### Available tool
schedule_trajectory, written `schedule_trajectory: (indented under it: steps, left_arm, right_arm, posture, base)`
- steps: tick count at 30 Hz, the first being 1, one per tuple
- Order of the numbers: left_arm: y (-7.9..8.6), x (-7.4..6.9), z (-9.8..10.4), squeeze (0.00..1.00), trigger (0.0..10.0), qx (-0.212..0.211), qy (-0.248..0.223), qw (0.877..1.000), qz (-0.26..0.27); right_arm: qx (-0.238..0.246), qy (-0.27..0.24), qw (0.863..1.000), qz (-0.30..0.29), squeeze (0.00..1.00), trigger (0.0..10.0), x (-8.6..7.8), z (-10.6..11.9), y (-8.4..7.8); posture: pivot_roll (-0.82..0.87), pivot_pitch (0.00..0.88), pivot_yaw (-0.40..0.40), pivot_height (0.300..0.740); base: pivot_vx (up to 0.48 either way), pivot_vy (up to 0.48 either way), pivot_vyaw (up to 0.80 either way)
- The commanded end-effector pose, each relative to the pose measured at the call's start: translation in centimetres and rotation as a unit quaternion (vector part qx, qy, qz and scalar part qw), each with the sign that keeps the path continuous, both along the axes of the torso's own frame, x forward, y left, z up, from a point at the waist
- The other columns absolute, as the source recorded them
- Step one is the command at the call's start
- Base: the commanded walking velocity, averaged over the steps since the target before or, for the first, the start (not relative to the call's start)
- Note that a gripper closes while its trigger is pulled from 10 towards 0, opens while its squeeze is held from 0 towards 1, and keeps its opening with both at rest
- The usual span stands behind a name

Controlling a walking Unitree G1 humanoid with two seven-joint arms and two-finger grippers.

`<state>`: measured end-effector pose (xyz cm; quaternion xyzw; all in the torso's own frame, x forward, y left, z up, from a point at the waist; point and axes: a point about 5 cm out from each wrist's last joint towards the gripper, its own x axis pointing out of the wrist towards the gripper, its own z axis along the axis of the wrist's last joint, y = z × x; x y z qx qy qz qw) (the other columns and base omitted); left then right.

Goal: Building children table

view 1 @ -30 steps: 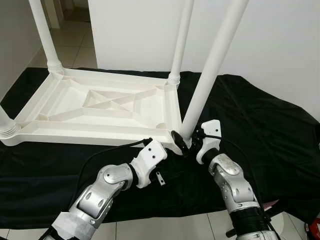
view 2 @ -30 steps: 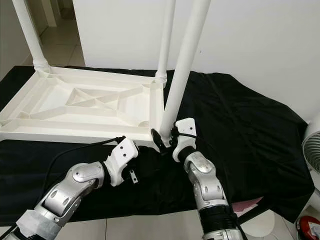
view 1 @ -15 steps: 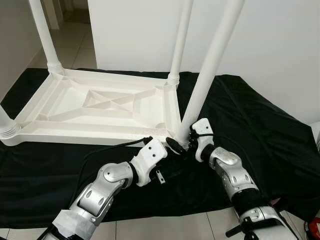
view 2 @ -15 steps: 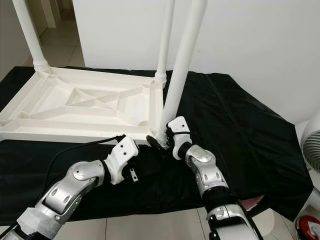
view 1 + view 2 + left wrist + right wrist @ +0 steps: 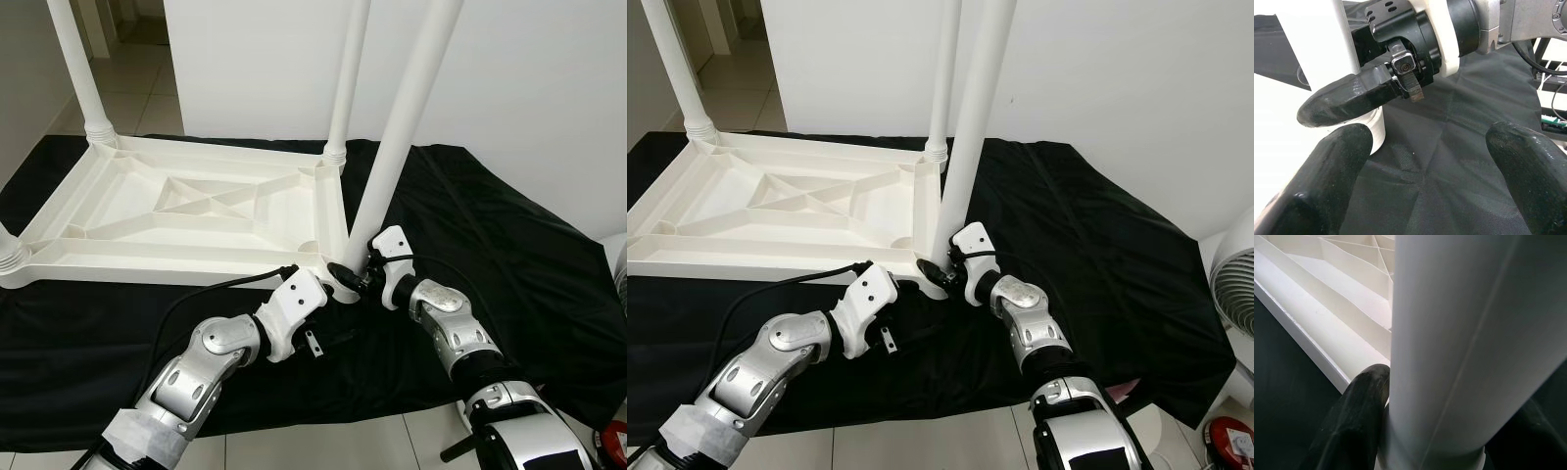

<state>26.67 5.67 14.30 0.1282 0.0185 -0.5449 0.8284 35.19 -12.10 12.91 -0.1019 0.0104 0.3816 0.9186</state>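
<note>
The upturned table top [image 5: 186, 211] is lying on the cloth [image 5: 509, 245], a loose leg [image 5: 407, 117] leaning at its right front corner.

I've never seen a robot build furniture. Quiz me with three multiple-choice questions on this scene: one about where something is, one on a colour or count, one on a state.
1. Where does the upturned white tabletop rest?
A. on a black cloth
B. on bare tiles
C. on a sofa

2. How many legs are already standing in corner sockets, apart from the gripped leg?
A. none
B. one
C. three

3. What is the right gripper doing?
A. hanging idle
B. clamping the leg near its base
C. holding a screwdriver

Answers:
1 A, black cloth spreads under the tabletop.
2 C, three corners carry legs.
3 B, its fingers flank the leg, while the left gripper sits open beside it.
</note>
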Motion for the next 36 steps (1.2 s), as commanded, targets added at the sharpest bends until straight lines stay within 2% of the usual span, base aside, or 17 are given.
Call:
schedule_trajectory:
  steps: [1, 2, 3, 10, 16, 19, 22, 23, 24, 25, 26, 29, 30, 33, 36]
  left_arm:
    - [0.0, 0.1, 0.0, 0.0, 10.0, 0.002, 0.0, 1.0, -0.005]
    - [-0.1, 0.0, 0.0, 0.0, 10.0, 0.003, -0.001, 1.0, -0.007]
    - [-0.1, 0.1, 0.0, 0.0, 10.0, 0.003, -0.001, 1.0, -0.008]
    - [-0.1, 0.1, 0.0, 0.0, 10.0, 0.005, -0.001, 1.0, -0.009]
    - [-0.1, 0.1, 0.0, 0.0, 10.0, 0.002, -0.001, 1.0, -0.006]
    - [-0.2, 0.0, -0.1, 0.0, 10.0, 0.001, 0.001, 1.0, -0.006]
    - [-0.2, 0.0, -0.1, 0.0, 10.0, 0.001, 0.002, 1.0, -0.006]
    - [-0.2, 0.0, -0.2, 0.0, 10.0, 0.001, 0.003, 1.0, -0.007]
    - [-0.2, 0.0, -0.2, 0.0, 10.0, 0.001, 0.003, 1.0, -0.007]
    - [-0.3, -0.2, -0.3, 0.0, 10.0, 0.0, 0.004, 1.0, -0.009]
    - [-0.3, -0.2, -0.3, 0.0, 10.0, 0.0, 0.004, 1.0, -0.009]
    - [-0.4, -0.2, -0.3, 0.0, 10.0, 0.0, 0.005, 1.0, -0.011]
    - [-0.4, -0.2, -0.3, 0.0, 10.0, 0.0, 0.005, 1.0, -0.011]
    - [-0.4, -0.2, -0.4, 0.0, 10.0, 0.0, 0.006, 1.0, -0.011]
    - [-0.5, -0.3, -0.4, 0.0, 10.0, -0.001, 0.007, 1.0, -0.012]
  right_arm:
    - [-0.01, 0.011, 1.0, 0.027, 0.0, 0.0, -0.4, -0.8, 0.6]
    - [-0.01, 0.011, 1.0, 0.025, 0.0, 3.0, -0.5, -1.0, 0.6]
    - [-0.011, 0.009, 1.0, 0.018, 0.0, 10.0, -0.4, -1.0, 0.5]
    - [-0.008, 0.004, 1.0, -0.027, 0.0, 10.0, 0.0, -1.2, 0.2]
    - [0.023, 0.0, 0.996, -0.084, 0.0, 10.0, -0.3, -1.1, 0.2]
    - [0.039, -0.007, 0.99, -0.132, 0.0, 10.0, -0.6, -1.1, 0.3]
    - [0.041, -0.008, 0.989, -0.139, 0.0, 10.0, -0.6, -1.1, 0.3]
    - [0.058, -0.003, 0.984, -0.17, 0.0, 10.0, -0.6, -1.1, 0.4]
    - [0.058, -0.003, 0.984, -0.17, 0.0, 10.0, -0.6, -1.1, 0.4]
    - [0.083, -0.005, 0.968, -0.238, 0.0, 10.0, -1.1, -1.1, 0.7]
    - [0.083, -0.005, 0.968, -0.238, 0.0, 10.0, -1.1, -1.1, 0.7]
    - [0.104, 0.001, 0.948, -0.302, 0.0, 10.0, -1.5, -1.3, 0.9]
    - [0.104, 0.001, 0.948, -0.302, 0.0, 10.0, -1.5, -1.3, 0.9]
    - [0.121, 0.009, 0.931, -0.344, 0.0, 10.0, -1.9, -1.3, 1.6]
    - [0.127, 0.005, 0.931, -0.343, 0.0, 10.0, -2.1, -0.9, 2.2]
  posture:
    - [0.07, 0.012, -0.071, 0.74]
    - [0.07, 0.012, -0.071, 0.74]
    - [0.06, 0.014, -0.071, 0.74]
    - [0.06, 0.016, -0.071, 0.74]
    - [0.06, 0.019, -0.079, 0.74]
    - [0.05, 0.021, -0.081, 0.74]
    - [0.05, 0.021, -0.081, 0.74]
    - [0.05, 0.025, -0.083, 0.74]
    - [0.05, 0.025, -0.083, 0.74]
    - [0.04, 0.028, -0.085, 0.74]
    - [0.04, 0.028, -0.085, 0.74]
    - [0.04, 0.028, -0.086, 0.74]
    - [0.04, 0.028, -0.086, 0.74]
    - [0.04, 0.029, -0.085, 0.74]
    - [0.04, 0.031, -0.087, 0.74]
  base:
    - [0.0, 0.0, 0.0]
    - [0.0, 0.0, 0.0]
    - [0.0, 0.0, 0.0]
    - [0.0, 0.0, 0.0]
    - [0.0, 0.0, 0.0]
    - [0.0, 0.0, 0.0]
    - [0.0, 0.0, 0.0]
    - [0.0, 0.0, 0.0]
    - [0.0, 0.0, 0.0]
    - [0.0, 0.0, 0.0]
    - [0.0, 0.0, 0.0]
    - [0.0, 0.0, 0.0]
    - [0.0, 0.0, 0.0]
    - [0.0, 0.0, 0.0]
    - [0.0, 0.0, 0.0]
